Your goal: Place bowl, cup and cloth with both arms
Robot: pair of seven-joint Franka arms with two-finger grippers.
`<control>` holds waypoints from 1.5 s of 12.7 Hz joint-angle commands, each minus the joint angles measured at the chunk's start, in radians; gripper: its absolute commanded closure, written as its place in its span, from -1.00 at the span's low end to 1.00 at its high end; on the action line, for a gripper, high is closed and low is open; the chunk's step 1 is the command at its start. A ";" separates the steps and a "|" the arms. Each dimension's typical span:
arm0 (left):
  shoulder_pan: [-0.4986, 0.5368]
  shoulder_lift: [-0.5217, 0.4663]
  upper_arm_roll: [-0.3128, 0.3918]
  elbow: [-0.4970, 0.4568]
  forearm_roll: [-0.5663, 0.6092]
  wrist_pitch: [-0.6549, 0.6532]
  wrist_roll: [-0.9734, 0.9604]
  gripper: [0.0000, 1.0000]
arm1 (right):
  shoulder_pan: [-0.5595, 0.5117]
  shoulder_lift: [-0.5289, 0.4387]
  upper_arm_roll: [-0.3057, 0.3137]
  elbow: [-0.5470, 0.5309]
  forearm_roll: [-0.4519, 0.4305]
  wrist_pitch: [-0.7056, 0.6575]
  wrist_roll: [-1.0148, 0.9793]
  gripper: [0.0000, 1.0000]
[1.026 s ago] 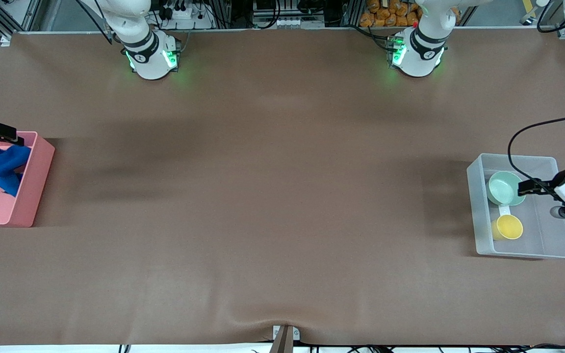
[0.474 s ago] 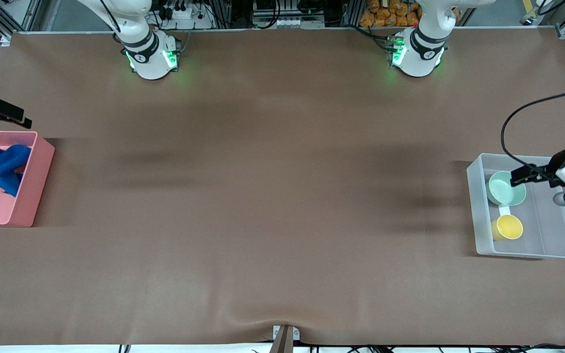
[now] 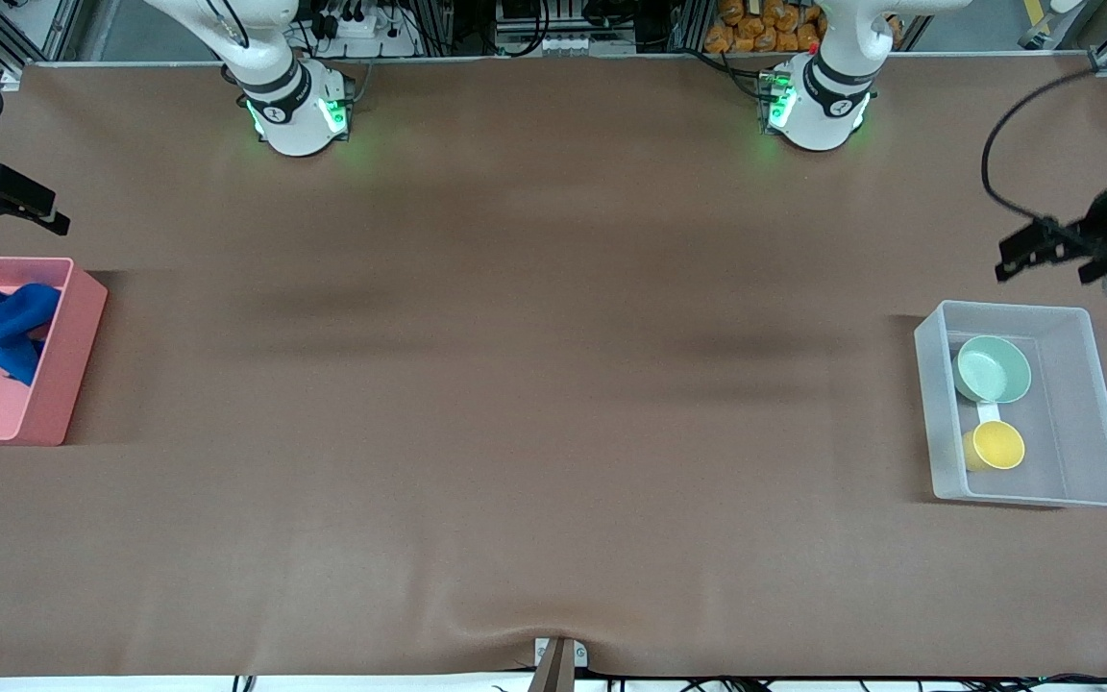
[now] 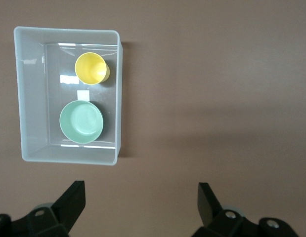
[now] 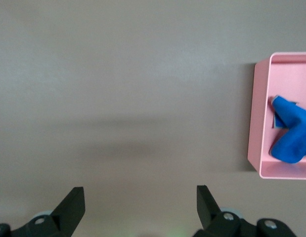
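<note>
The mint-green bowl (image 3: 993, 369) and the yellow cup (image 3: 996, 445) sit in a clear plastic bin (image 3: 1106, 413) at the left arm's end of the table; both also show in the left wrist view, the bowl (image 4: 81, 122) and the cup (image 4: 91, 68). The blue cloth (image 3: 8, 329) lies crumpled in a pink bin (image 3: 68, 365) at the right arm's end, and it shows in the right wrist view (image 5: 291, 139). My left gripper (image 3: 1020, 252) is open and empty, up over the bare table beside the clear bin. My right gripper (image 3: 30, 207) is open and empty, over the table beside the pink bin.
The brown table mat (image 3: 534, 384) stretches between the two bins. Both arm bases (image 3: 299, 111) (image 3: 818, 106) stand at the table's edge farthest from the front camera. A small metal bracket (image 3: 558, 658) sits at the nearest edge.
My left gripper has risen out of the clear bin and moved off it, leaving the bowl inside. My right gripper has lifted away from the pink bin, leaving the cloth in it.
</note>
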 commanded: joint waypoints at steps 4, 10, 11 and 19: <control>0.008 0.052 -0.033 0.055 -0.069 0.028 -0.028 -1.00 | 0.187 0.019 -0.051 0.034 -0.144 -0.013 -0.013 -1.00; -0.009 0.129 -0.022 0.168 -0.072 0.011 -0.026 -1.00 | 0.095 0.059 -0.058 0.034 -0.042 -0.001 0.009 -1.00; -0.009 0.127 -0.022 0.168 -0.070 0.008 -0.028 -1.00 | 0.096 0.060 -0.058 0.035 -0.042 -0.001 0.010 -1.00; -0.009 0.129 -0.021 0.165 -0.058 0.000 -0.036 -1.00 | 0.087 0.073 -0.056 0.038 -0.042 0.013 0.024 -1.00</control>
